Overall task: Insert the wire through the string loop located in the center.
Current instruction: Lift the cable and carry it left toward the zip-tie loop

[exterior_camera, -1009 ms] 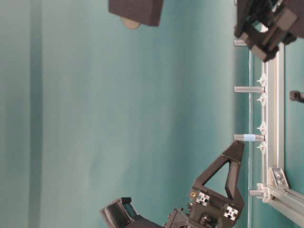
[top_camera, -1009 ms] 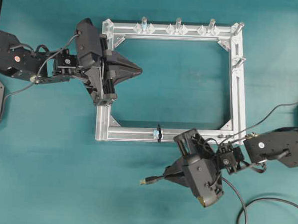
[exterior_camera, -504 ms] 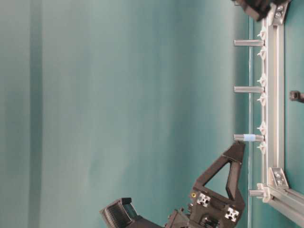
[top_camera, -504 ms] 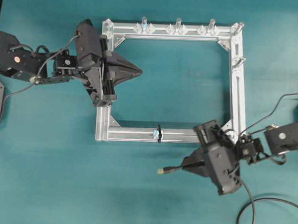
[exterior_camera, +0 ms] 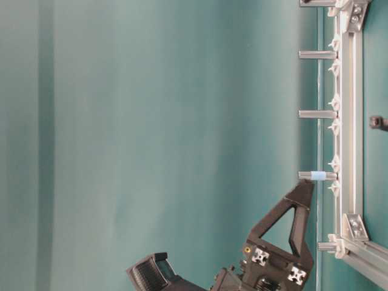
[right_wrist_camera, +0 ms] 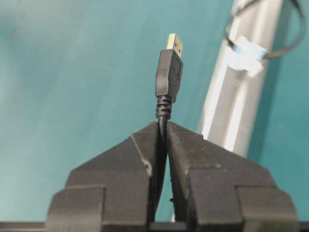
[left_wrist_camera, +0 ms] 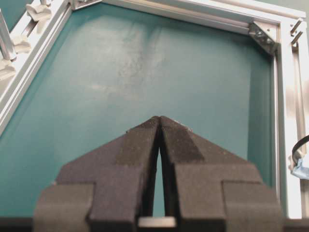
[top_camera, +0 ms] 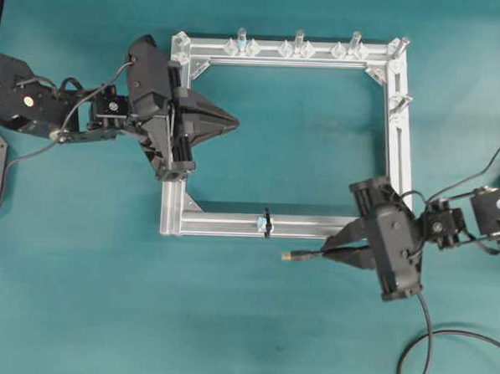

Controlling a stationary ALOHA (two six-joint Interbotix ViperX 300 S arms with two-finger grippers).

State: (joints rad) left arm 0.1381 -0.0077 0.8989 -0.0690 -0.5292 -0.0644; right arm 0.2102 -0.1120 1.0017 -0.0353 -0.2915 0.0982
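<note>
- Right end effector (top_camera: 340, 251) is clenched on the wire (right_wrist_camera: 168, 82), just behind the plug's strain relief. Plug sticks out past the fingertips, brassy tip leading.
- In the overhead view the plug tip points left, along the outside of the aluminium frame's (top_camera: 401, 145) bottom rail, just below it and apart from it.
- String loop (top_camera: 266, 222) sits mid-way along that bottom rail, standing up on top of it, with its pale clip on the left side. Tip is near the loop but off to the right and a bit below it: not threaded yet.
- The right wrist view agrees: loop and clip are up and right of the plug, so the plug isn't lined up with the opening.
- Left end effector (left_wrist_camera: 160, 121) is clenched on nothing, tips meeting, hanging over the inside of the frame near the left rail. Well apart from the loop.
- Rest of the wire trails off behind the right arm across the worktop (top_camera: 101, 313).
- Step in hand, as I read it: approach and alignment, before insertion.
- Next move needs the plug brought toward the rail and aimed square at the loop opening, then pushed through. The loop is small and floppy, so an off-axis tip will likely shove it aside. The left arm may have to steady it or catch the tip on the far side.
</note>
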